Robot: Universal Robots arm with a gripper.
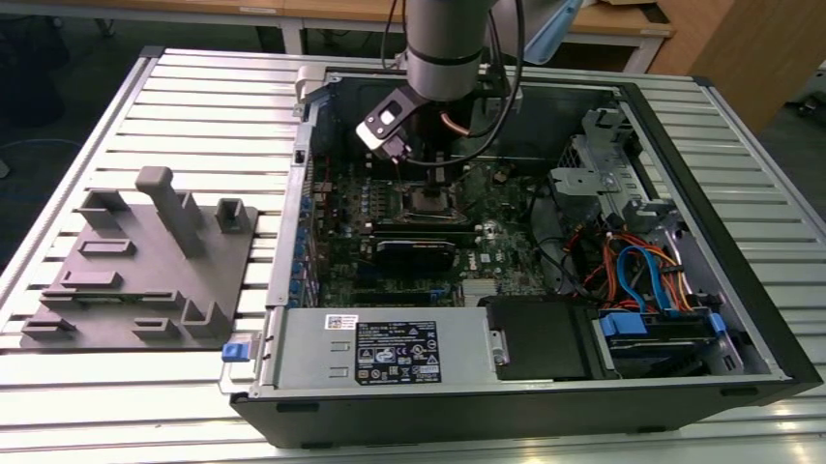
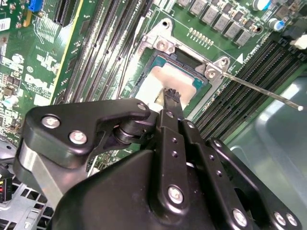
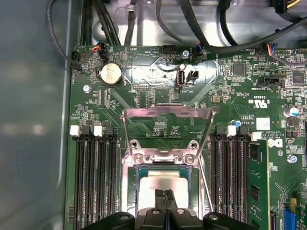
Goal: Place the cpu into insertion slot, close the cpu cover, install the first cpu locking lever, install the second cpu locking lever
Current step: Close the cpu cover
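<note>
Pointing down into the open case (image 1: 761, 324) on the slatted worktop (image 1: 193, 106), the arm (image 1: 446, 48) has its end effector (image 3: 165, 195) right above the slot (image 3: 127, 182) on the green board (image 3: 158, 72). The cpu (image 3: 163, 178) lies flat in the slot with its dull metal top up. It is square, so no long axis stands out, and its edges run parallel to the slot's silver rim. In both wrist views the end effector's two black fingers are pressed together with nothing seen between them, and their tips are at the middle of the cpu's top. Whether they touch it or sit just over it cannot be told. In the second wrist view the end effector (image 2: 171, 96) covers part of the cpu (image 2: 151, 81). The cover (image 3: 168, 127) is open, swung up and back from its hinges at one edge of the slot, and the board shows through its cut-out centre. A thin lever (image 2: 259, 91) is loose and sticks out from a corner of the slot, slanting over the long black memory slots (image 3: 93, 182) that flank it. In the exterior view, a grey fixture tray (image 1: 142, 261) sits beside the case, on the exterior view's left.
</note>
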